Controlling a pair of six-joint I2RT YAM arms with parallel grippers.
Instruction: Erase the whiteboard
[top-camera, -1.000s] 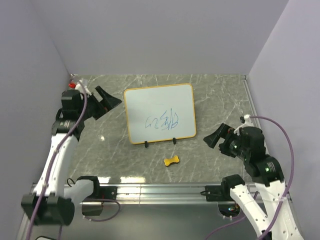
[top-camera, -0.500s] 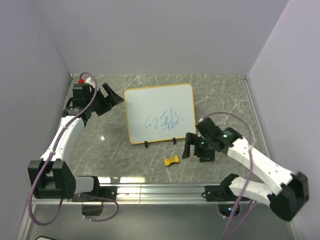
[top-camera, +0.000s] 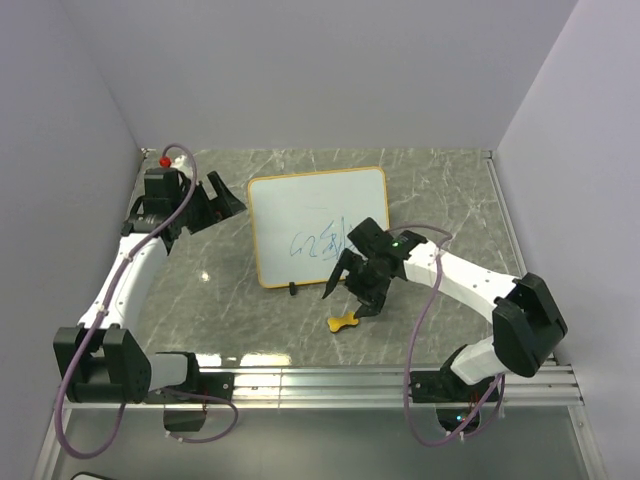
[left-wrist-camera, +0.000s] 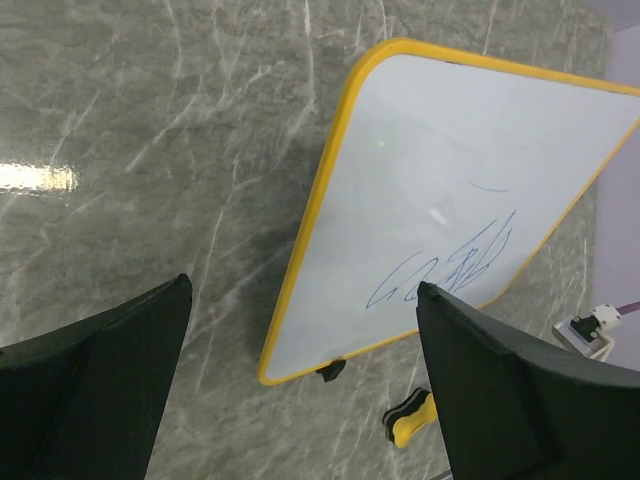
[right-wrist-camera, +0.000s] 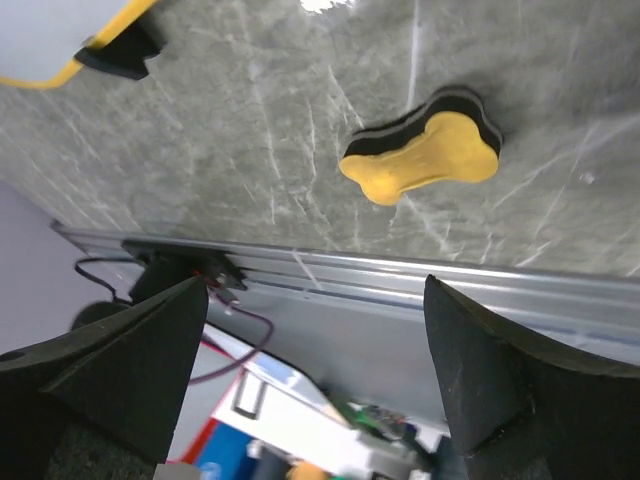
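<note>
On my far left, the left gripper (top-camera: 222, 197) hovers above the grey marble table (top-camera: 440, 190), just off the upper left corner of the whiteboard (top-camera: 318, 215). Its jaws are spread wide and it has hold of nothing. In its wrist view I see the stone and the whiteboard between the two black fingers.

The whiteboard lies at the middle of the table, a little towards the back. A blue scribble (top-camera: 322, 243) marks the lower half of its surface. One black clip foot (top-camera: 292, 290) shows on its near edge.

To the right of that foot, the right gripper (top-camera: 350, 295) hangs over the near edge of the board, fingers pointing down. Its jaws also stand well apart and grip nothing. The yellow bone-shaped eraser (top-camera: 343, 321) lies on the table just below it. In the right wrist view the eraser lies beyond the tips of the fingers, touching neither.
</note>
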